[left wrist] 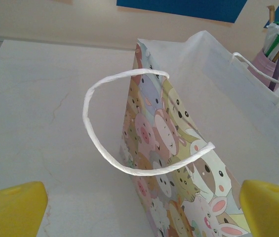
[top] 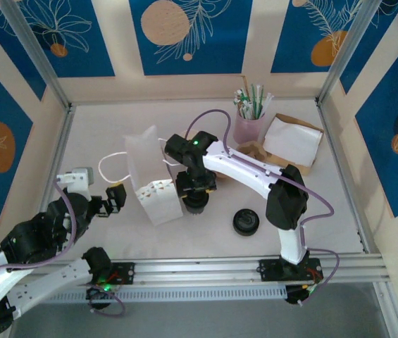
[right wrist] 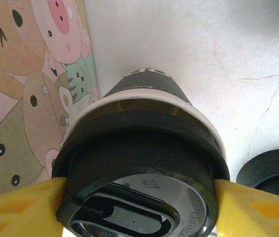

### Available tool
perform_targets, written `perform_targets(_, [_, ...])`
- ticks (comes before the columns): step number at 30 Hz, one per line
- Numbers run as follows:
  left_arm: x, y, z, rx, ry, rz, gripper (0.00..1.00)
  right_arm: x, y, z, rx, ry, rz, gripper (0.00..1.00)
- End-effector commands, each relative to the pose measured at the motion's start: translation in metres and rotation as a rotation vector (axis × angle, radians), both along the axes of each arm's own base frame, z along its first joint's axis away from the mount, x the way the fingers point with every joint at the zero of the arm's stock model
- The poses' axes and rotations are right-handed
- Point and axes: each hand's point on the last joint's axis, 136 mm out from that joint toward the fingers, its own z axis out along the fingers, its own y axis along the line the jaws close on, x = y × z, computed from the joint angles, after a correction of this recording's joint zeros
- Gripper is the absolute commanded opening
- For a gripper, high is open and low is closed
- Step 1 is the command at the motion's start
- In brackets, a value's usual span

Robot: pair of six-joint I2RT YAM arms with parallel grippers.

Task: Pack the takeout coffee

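Now my right pincer (right wrist: 139, 210) grips the takeout coffee (right wrist: 146, 103) by its lidded top, near the middle of the worktop (top: 311, 204), just beside the cartoon bag (top: 158, 201). My left pincer (left wrist: 140, 208) gapes wide, holding nothing.

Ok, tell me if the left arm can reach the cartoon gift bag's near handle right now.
Probably yes: the left gripper is open, the twisted paper handle loops just ahead, nothing between.

Bright even light, faint soft shadows, top view low-res, takeout coffee (right wrist: 144, 128) near lens blurry
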Motion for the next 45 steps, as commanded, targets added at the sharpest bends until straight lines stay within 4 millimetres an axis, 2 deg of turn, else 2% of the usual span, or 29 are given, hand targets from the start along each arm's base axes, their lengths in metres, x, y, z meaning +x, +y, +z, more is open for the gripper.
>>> perform_targets(1, [-0.001,-0.002,0.000,-0.003,-0.004,-0.011,1.00,0.000,0.009,0.001,0.014,0.015,0.008,0.71])
perform_targets(5, [-0.001,-0.001,-0.001,-0.003,-0.003,-0.012,1.00,0.001,0.009,0.000,0.008,0.016,0.011,0.71])
perform_targets(15, [-0.002,0.000,-0.003,-0.003,-0.001,-0.009,1.00,-0.001,0.004,-0.017,-0.055,0.056,0.012,0.71])
perform_targets(21, [-0.001,-0.001,-0.004,0.004,0.002,-0.010,1.00,-0.005,0.004,-0.017,-0.059,0.065,0.015,0.71])
perform_targets(34, [0.000,-0.004,-0.004,0.006,0.003,-0.020,1.00,-0.010,-0.037,0.004,-0.203,0.015,-0.007,0.71])
perform_targets(40, [0.001,-0.008,-0.005,0.004,0.006,-0.031,1.00,-0.016,-0.049,0.003,-0.209,0.021,-0.028,0.71])
perform_targets(42, [0.001,-0.009,-0.004,0.006,0.008,-0.033,1.00,-0.016,-0.050,0.007,-0.177,0.014,-0.036,0.71])
perform_targets(45, [0.002,-0.012,-0.005,0.014,0.016,-0.040,1.00,-0.015,-0.037,0.024,-0.060,-0.028,-0.024,0.71])
